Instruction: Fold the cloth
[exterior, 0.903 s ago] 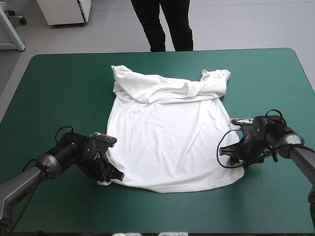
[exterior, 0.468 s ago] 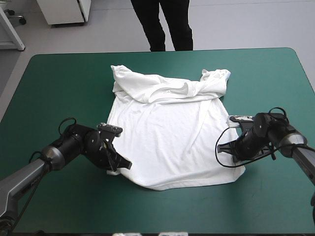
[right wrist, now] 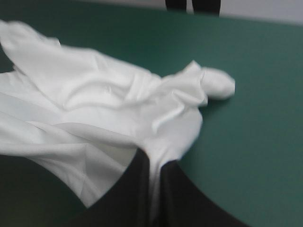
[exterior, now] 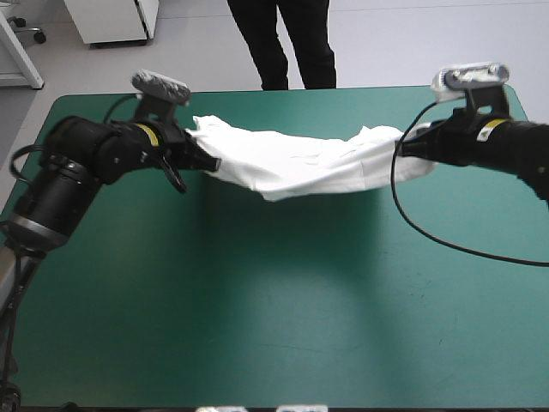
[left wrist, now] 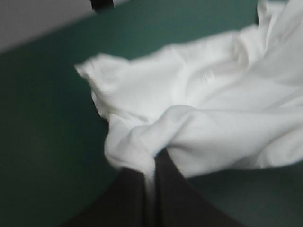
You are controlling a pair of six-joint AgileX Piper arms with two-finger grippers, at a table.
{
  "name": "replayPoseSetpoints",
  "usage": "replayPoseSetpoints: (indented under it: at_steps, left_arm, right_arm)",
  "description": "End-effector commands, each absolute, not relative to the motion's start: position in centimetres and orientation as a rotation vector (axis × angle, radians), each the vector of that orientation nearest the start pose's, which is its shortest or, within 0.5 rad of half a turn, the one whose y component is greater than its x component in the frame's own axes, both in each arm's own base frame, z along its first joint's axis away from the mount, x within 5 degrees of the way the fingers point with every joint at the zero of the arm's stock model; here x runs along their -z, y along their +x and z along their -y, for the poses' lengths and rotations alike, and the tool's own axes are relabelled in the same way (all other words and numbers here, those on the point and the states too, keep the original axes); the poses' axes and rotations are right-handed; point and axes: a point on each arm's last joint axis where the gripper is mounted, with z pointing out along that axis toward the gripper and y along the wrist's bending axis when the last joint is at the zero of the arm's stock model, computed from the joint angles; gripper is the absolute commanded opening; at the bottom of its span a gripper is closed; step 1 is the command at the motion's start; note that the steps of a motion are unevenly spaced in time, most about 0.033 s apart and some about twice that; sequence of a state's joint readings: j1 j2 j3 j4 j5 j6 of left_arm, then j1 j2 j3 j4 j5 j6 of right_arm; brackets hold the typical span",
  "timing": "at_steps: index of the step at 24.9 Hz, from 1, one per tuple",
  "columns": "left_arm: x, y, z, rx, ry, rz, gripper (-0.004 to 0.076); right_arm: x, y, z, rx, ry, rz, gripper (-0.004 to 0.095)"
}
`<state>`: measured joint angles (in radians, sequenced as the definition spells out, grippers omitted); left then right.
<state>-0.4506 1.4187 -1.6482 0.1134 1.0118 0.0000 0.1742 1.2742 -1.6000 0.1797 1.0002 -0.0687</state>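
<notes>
The left gripper point(exterior: 204, 161) and right gripper point(exterior: 403, 148) clamp opposite ends of the T-shirt point(exterior: 300, 167) above the far desk point(exterior: 257, 300); limp and light, it sags, likely best held by corners.

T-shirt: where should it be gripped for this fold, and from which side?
Probably at its two side corners, from the outer sides: the T-shirt hangs stretched between the left pincer and the right pincer, each shut on a corner, sagging midway.

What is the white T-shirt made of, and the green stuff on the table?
The T-shirt looks like soft, thin, matte cloth, probably cotton: it sags and creases where it hangs. The teal-green cover looks smooth and dull, maybe a mat; hard to tell.
</notes>
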Motion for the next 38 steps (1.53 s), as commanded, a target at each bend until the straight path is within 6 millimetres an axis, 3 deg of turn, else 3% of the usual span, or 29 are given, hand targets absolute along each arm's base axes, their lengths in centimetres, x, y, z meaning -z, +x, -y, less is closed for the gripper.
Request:
replayPoseSetpoints:
  at_steps: [1, 5, 8, 9, 13, 16, 20, 23, 25, 28, 33, 38]
  left_arm:
    - [-53.8, 24.1, 10.3, 0.081, 0.442, -1.865, -0.0009]
    - [-59.3, 21.5, 8.8, 0.072, 0.393, -1.637, -0.0009]
    - [-62.3, 19.4, 7.9, 0.096, 0.350, -1.494, -0.0009]
    - [-64.0, 18.1, 7.3, 0.124, 0.328, -1.409, -0.0009]
    - [-66.2, 15.8, 7.0, 0.192, 0.346, -1.258, -0.0009]
    - [-68.4, 13.1, 6.8, 0.294, 0.379, -1.081, -0.0009]
    - [-70.0, 10.9, 6.0, 0.323, 0.357, -0.945, -0.0009]
    - [-70.1, 10.7, 6.0, 0.323, 0.356, -0.940, -0.0009]
    - [-69.8, 11.3, 6.2, 0.321, 0.362, -0.961, -0.0009]
    - [-69.1, 13.3, 6.8, 0.258, 0.366, -1.008, -0.0009]
    - [-68.0, 19.1, 8.4, 0.079, 0.310, -0.995, -0.0009]
    - [-67.3, 23.1, 10.0, -0.002, 0.266, -0.890, -0.0009]
  right_arm:
    - [-54.6, 21.5, -5.1, -0.260, -0.257, -1.843, -0.0017]
    - [-58.9, 19.2, -4.6, -0.190, -0.300, -1.633, -0.0017]
    - [-61.4, 17.5, -4.2, -0.150, -0.317, -1.497, -0.0017]
    - [-63.0, 16.3, -4.1, -0.135, -0.319, -1.402, -0.0017]
    - [-65.7, 14.0, -3.6, -0.106, -0.298, -1.211, -0.0017]
    - [-68.3, 11.1, -3.0, -0.082, -0.269, -1.019, -0.0017]
    - [-69.7, 8.6, -2.5, -0.077, -0.254, -0.924, -0.0017]
    - [-69.8, 8.5, -2.5, -0.075, -0.255, -0.923, -0.0017]
    - [-69.5, 9.2, -2.7, -0.076, -0.262, -0.952, -0.0017]
    - [-68.6, 12.2, -3.1, -0.080, -0.269, -1.052, -0.0017]
    - [-66.7, 20.3, -4.0, -0.055, -0.220, -1.131, -0.0017]
    - [-66.0, 24.9, -4.6, -0.033, -0.202, -1.041, -0.0017]
